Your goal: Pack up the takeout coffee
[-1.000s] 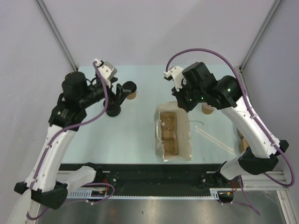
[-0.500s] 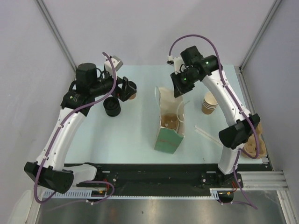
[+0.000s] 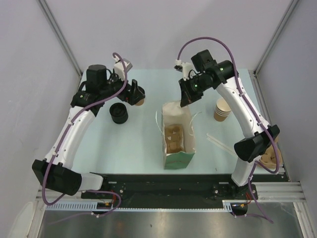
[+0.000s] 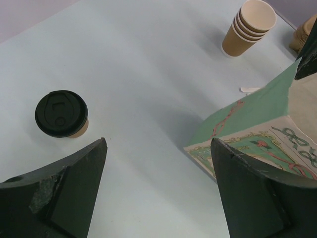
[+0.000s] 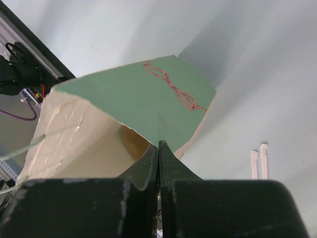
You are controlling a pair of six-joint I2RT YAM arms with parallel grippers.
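Now you are at the step of opening and setting the paper bag. Your left hand is wide open and holds nothing. The takeout coffee stands upright on the table with its black lid on. It is just ahead of that hand and off to one side, not between the fingers. Your right hand is squeezed tight on the top edge of the paper bag. The bag stands up with its mouth open, well apart from the coffee. I think the next move is to open the bag mouth wider while the cup stays where it stands. Then close gently on the paper wall under the lid. Squeeze too hard and the cup could dent, or the lid could pop off. Hold the bag mouth open so the cup can go in straight.
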